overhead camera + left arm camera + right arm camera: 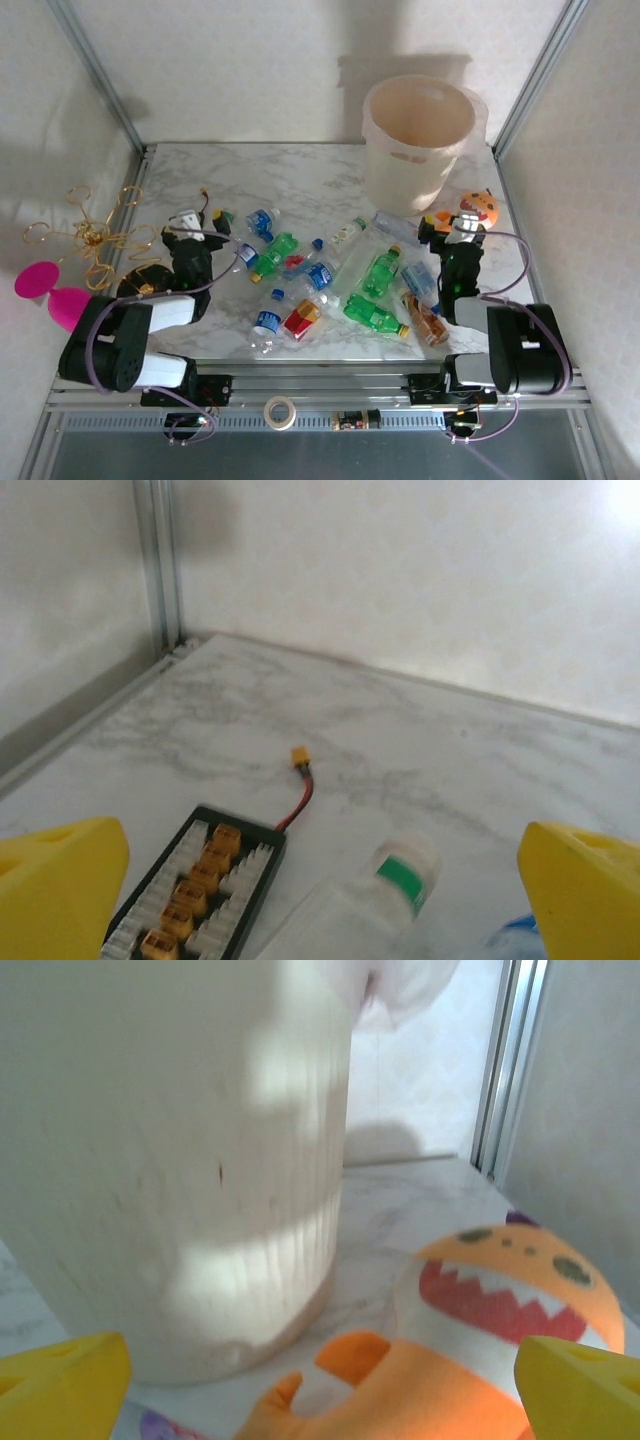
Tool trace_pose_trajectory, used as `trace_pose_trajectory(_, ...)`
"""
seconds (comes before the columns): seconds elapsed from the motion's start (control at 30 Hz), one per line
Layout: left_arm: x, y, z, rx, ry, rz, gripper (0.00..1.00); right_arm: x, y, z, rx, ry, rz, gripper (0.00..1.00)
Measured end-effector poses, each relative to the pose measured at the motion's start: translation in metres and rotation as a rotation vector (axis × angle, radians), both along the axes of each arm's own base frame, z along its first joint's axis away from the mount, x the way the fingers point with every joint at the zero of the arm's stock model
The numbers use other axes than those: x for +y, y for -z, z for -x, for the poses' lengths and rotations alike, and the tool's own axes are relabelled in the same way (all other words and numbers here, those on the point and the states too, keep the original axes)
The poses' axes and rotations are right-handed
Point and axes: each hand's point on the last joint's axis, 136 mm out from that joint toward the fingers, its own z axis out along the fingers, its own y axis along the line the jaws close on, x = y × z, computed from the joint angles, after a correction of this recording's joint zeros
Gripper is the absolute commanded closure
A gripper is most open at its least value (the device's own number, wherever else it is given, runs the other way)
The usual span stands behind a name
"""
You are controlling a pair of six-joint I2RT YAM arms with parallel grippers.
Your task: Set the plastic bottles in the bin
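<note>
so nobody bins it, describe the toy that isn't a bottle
Find the big cream bin, far right on the table. The toy sits just right of its base. It alone is orange with a toothy red grin; nearby bottles are clear or green.

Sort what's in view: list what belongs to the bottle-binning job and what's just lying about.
Job: plastic bottles scattered across the table; bin at its far right.

Lying about: pumpkin-faced toy beside the bin; black connector board; tape roll at the near edge; gold wire tangle and pink object off the left side.
</note>
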Motion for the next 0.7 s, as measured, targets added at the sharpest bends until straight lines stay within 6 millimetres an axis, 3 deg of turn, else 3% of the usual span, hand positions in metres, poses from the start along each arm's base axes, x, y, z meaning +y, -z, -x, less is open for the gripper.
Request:
trace_pose_trajectory(0.17, -0.024, -0.041, 0.001, -0.059, 0.05, 0.117, 0.01, 0.005, -0.037, -0.009, 0.019, 0.024, -0.108, 0.01)
trace_pose_trajectory(0.33, -0.041, -0.05, 0.01, -0.086, 0.113, 0.352, 0.0, 0.014, -0.048, -0.021, 0.174, 0.033, -0.223, 0.01)
trace_pose_trajectory(0.57, -0.098, -0.034, 0.016, -0.016, 0.271, 0.565, 0.01, 0.04, -0.008, -0.012, 0.529, -0.017, -0.263, 0.04)
trace_pose_trajectory(0.7, -0.13, -0.017, 0.018, 0.064, 0.347, 0.592, 0.0, 0.056, 0.019, 0.011, 0.731, -0.037, -0.242, 0.08)
